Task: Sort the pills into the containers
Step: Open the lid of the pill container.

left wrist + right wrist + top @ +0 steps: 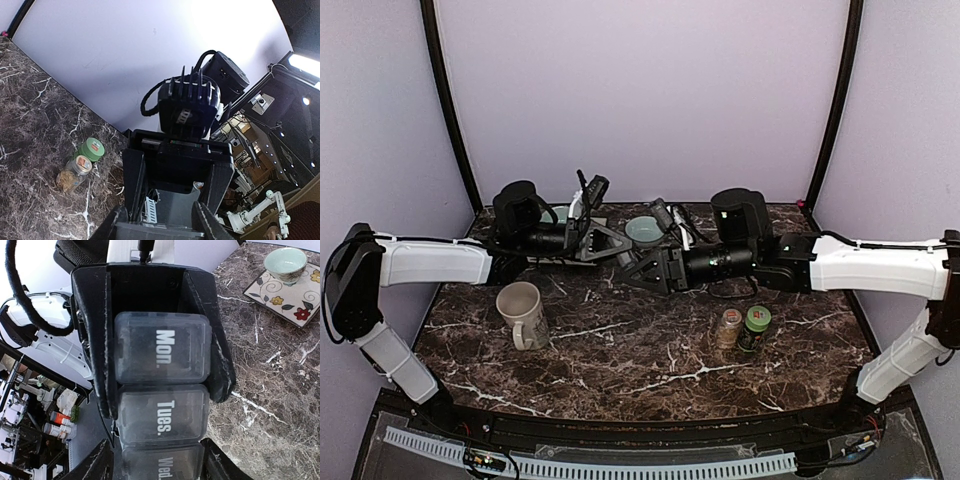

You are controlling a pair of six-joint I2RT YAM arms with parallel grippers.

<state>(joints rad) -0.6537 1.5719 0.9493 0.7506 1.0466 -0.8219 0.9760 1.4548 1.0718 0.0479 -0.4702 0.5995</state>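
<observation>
Starting at the near side of the marble bench (620, 360): an upright beige mug (521, 312) on the left, and on the right an amber jar (728, 327) just beside a green-capped bottle (754, 330). Further back, above mid-bench, meeting nose to nose: left end effector (165, 400) and right end effector (160, 464), with the pill organiser (161, 347) bridging them. Held clear of the bench, long axis lying along the line between the two wrists, roughly left to right across the bench. "Mon." end pointing into the left end effector and clenched between its two black jaws. "Tues." compartment in the open span between. "Wed." end pointing at the right wrist, flanked by that end effector's fingers (103, 465). Cannot tell whether those fingers press the case or stand just off it. Lids shut, labels facing the right wrist camera. Farthest back, a teal bowl (645, 230) on a floral tile (287, 295).
</observation>
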